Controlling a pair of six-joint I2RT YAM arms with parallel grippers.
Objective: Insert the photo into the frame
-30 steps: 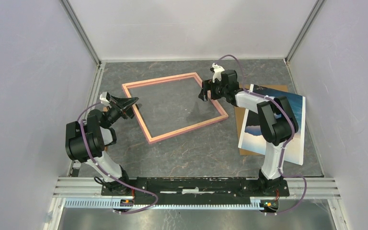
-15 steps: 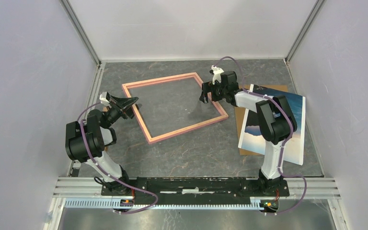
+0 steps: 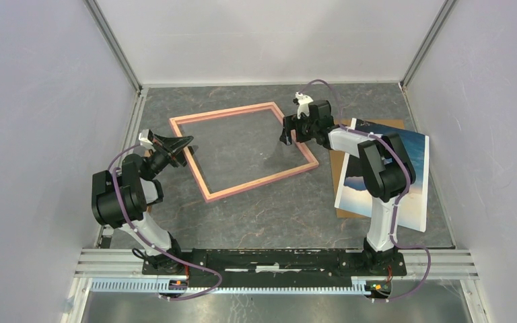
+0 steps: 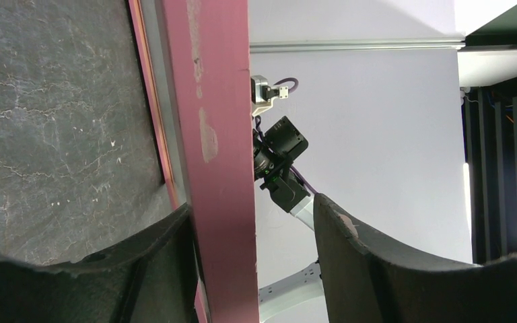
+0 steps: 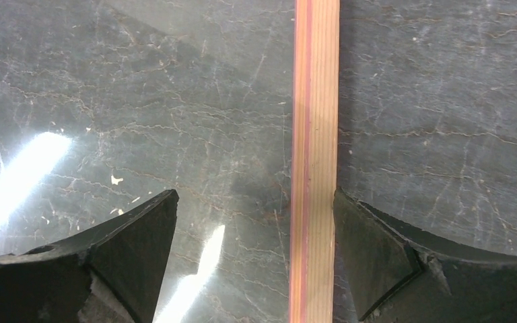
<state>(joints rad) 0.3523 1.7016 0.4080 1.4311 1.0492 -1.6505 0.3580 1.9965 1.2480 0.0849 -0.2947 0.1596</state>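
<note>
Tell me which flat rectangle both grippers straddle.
The pink frame: the left gripper and right gripper each have a rail between their jaws. The photo and brown board lie further right.
</note>
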